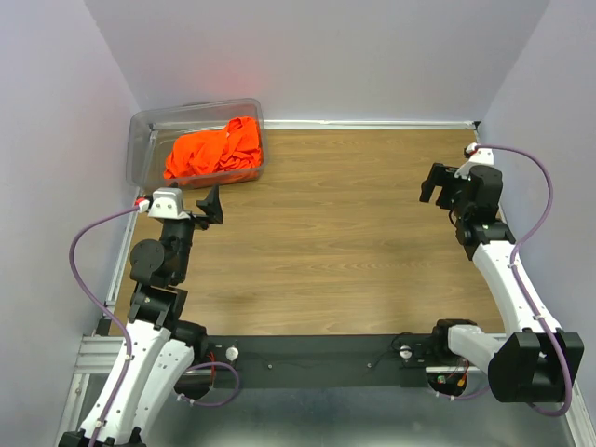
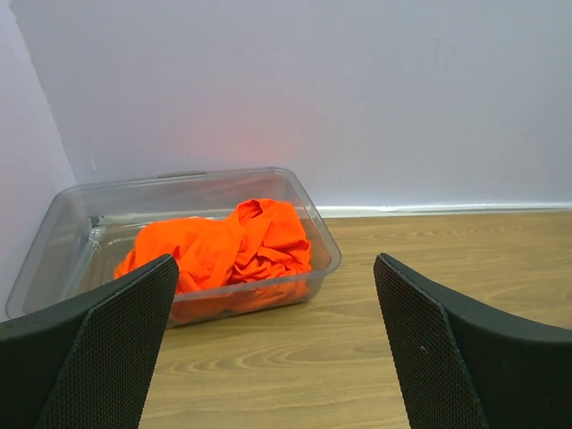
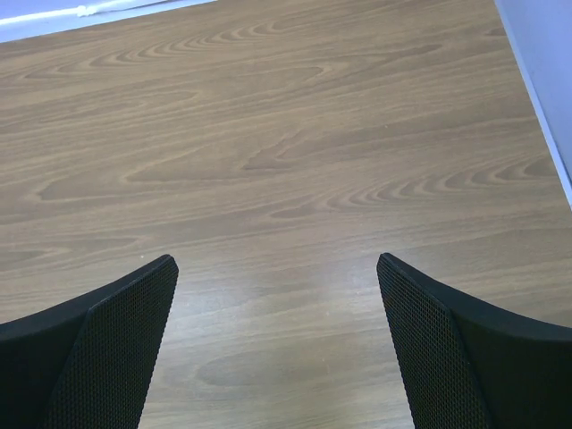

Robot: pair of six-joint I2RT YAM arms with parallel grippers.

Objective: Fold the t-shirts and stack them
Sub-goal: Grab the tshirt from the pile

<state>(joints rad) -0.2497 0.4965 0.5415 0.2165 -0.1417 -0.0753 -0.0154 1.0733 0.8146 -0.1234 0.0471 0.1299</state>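
left gripper (image 1: 210,206): jaws wide apart, gripping nothing, held above the table (image 1: 335,242).
left pads (image 2: 121,344): black, mesh-textured; both show at the bottom corners of the wrist view.
ahead of left gripper: clear plastic bin (image 1: 140,140), close in front, not touching. The wrist camera looks into it at a slant.
t-shirts (image 2: 228,246): bright orange, crumpled in a heap inside the bin. Seen from the left gripper, the heap fills the middle and right of the bin and is highest at the right. Can't tell how many shirts are in the heap.
behind bin: pale wall (image 2: 357,89), with the bin close against it in the far left corner.
right gripper (image 3: 277,261): jaws wide apart, gripping nothing, tilted down toward the table.
under right gripper: wood grain only, seen between the jaws.
right gripper vs bin: well apart, on the opposite side of the table.
beside right gripper: pale side wall at the table edge on its right.
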